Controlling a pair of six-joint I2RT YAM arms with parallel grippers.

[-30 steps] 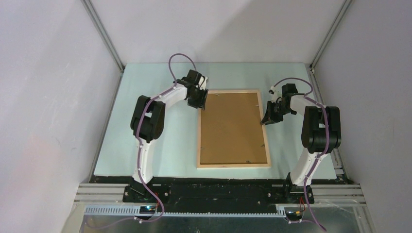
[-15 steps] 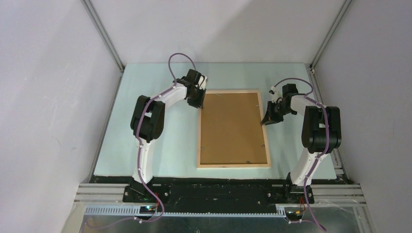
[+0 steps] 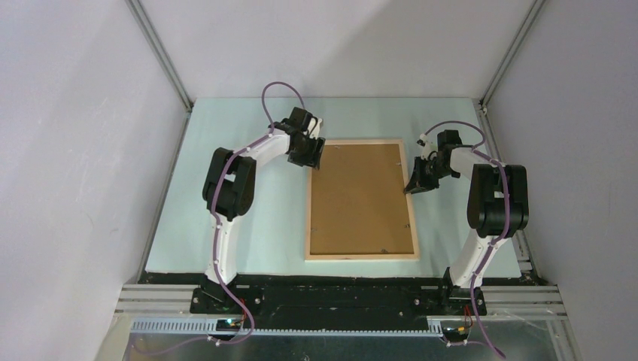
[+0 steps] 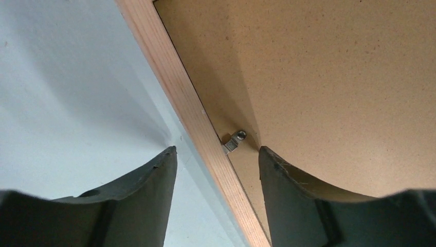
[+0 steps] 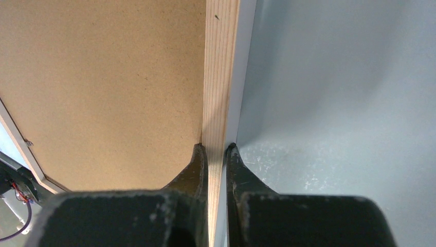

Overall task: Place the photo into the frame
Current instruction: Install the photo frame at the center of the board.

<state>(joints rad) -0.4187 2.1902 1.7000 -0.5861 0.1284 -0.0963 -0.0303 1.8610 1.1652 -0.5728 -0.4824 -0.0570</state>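
Note:
The frame (image 3: 361, 256) lies face down in the middle of the mat, its pale wood back edges up. A plain brown backing board (image 3: 361, 199) fills it, and the photo is hidden. My left gripper (image 3: 312, 156) is at the frame's far left corner. It is open and straddles the wood rail (image 4: 169, 77), one finger over the mat and one over the board beside a small metal tab (image 4: 232, 143). My right gripper (image 3: 415, 184) is shut on the frame's right rail (image 5: 221, 62), pinching the wood between its fingertips.
The pale green mat (image 3: 248, 226) covers the table, with bare strips left and right of the frame. Aluminium posts (image 3: 162, 56) and grey walls close in the sides and back. The arm bases sit on a black rail (image 3: 338, 297) at the near edge.
The left gripper's jaws look a little wider than half a second ago. The frame and the right gripper have not moved.

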